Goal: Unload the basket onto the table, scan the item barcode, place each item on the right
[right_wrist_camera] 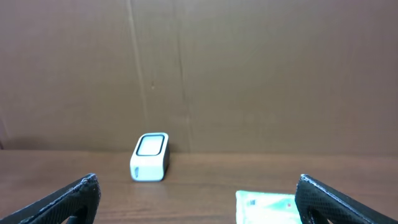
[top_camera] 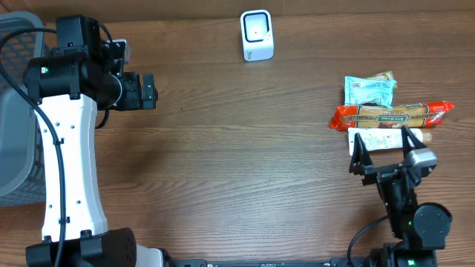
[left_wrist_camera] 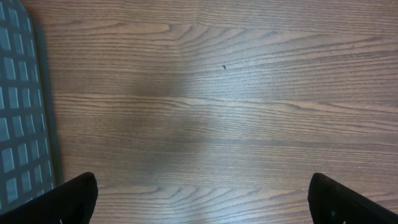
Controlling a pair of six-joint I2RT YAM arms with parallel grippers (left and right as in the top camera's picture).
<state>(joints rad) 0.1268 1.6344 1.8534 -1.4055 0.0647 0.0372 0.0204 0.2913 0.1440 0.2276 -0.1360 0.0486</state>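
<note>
The left arm (top_camera: 70,163) rises as a long white link from its base at the near-left corner and bends into a black wrist. The left pincer (top_camera: 148,90) faces downward, fingers spread wide and empty. The right arm (top_camera: 404,200) sits folded low over its base at the near right. The right pincer (top_camera: 382,152) points level and forward, also spread wide, gripping nothing.

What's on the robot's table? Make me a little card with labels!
scanner: small white box, far side of the table
snacks: green packet, red packet, white packet, bunched by the right arm
basket: grey, left edge
left gripper: open, holding nothing, over bare wood
right gripper: open, holding nothing, close to the white packet
</note>
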